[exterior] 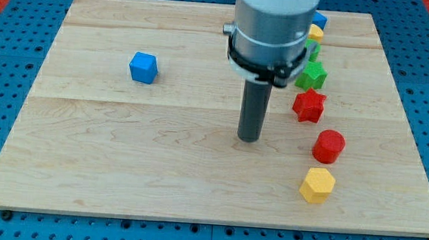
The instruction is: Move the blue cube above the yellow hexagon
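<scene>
While my tip (pixel 249 138) rested on the table (pixel 120 166), no hand showing, the blue cube (pixel 143 67) sat far left, the yellow hexagon (pixel 317 185) lower right.

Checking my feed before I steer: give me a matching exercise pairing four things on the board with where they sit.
Things:
1. blue cube
2. yellow hexagon
3. red star
4. my tip

Places:
A. view's bottom right, lowest of the column
B. alone on the view's left
C. mid-board, touching no block
D. just below the green star

Pairs: 1-B, 2-A, 3-D, 4-C
</scene>
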Motion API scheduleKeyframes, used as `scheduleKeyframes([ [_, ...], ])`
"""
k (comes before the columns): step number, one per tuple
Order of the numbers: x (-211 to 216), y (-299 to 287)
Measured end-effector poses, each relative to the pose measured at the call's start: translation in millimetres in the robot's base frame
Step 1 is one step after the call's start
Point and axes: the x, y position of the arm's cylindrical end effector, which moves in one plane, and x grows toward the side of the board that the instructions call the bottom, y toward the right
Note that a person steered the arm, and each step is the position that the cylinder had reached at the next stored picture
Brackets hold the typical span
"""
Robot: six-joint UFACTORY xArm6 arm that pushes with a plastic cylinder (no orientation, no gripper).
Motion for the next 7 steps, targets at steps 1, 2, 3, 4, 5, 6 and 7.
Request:
scheduleKeyframes([
  [1,-45.9,-5.0],
  [2,-91.3,-5.2],
  [3,-132.1,-8.6],
  [4,-157.8,-8.6],
  [5,-180.5,-18.5],
  [6,-178.0,-85.9],
  [7,-171.9,-147.8],
])
